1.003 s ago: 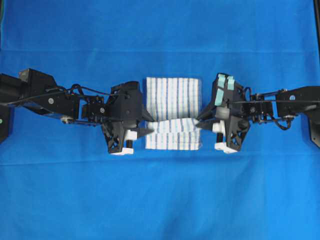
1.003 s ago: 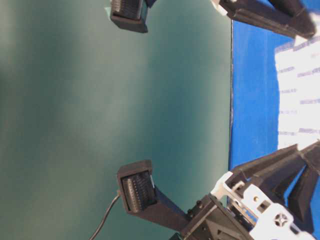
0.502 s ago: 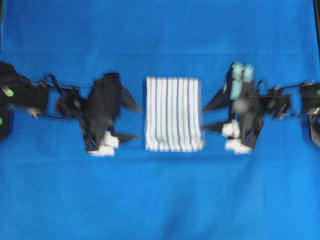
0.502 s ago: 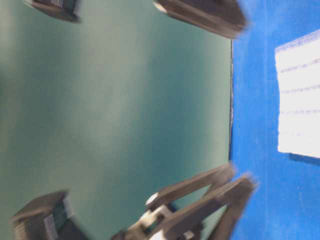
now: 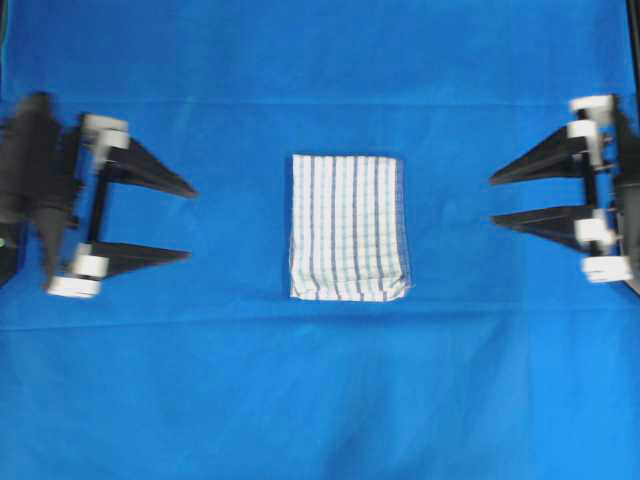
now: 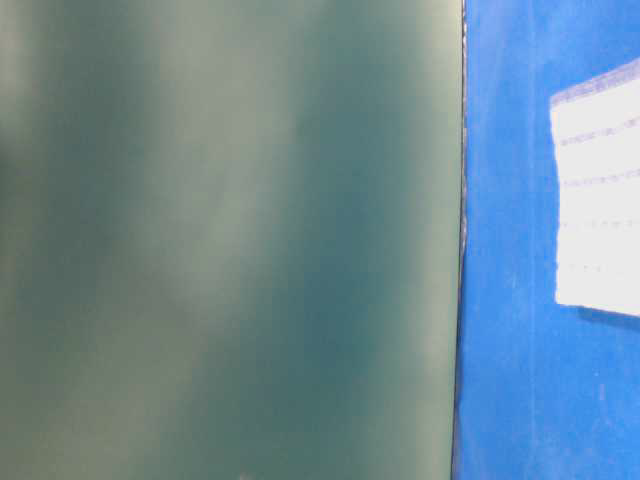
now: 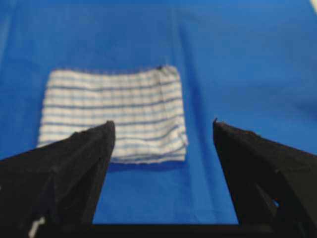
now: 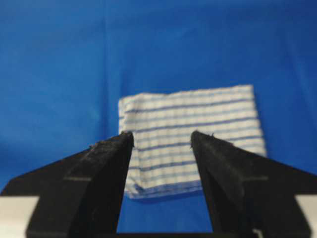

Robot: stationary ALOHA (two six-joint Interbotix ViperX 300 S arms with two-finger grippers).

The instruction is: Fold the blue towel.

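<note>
Towel [image 5: 348, 227] folded, lying flat mid-cloth [image 5: 320, 400]; both grippers clear of it, jaws wide.

Towel is a neat striped rectangle, long side running up-down in the overhead view, resting on the blue cloth. Left gripper [image 5: 190, 222] sits well to the left of the towel, fingers pointing at it, jaws spread wide, nothing between them. Right gripper [image 5: 492, 199] sits well to the right of the towel, also pointing at it, jaws apart and empty. Neither touches the towel. Table-level view shows only the towel's edge on the cloth and a green backdrop [image 6: 230, 240] beyond the cloth edge.
</note>
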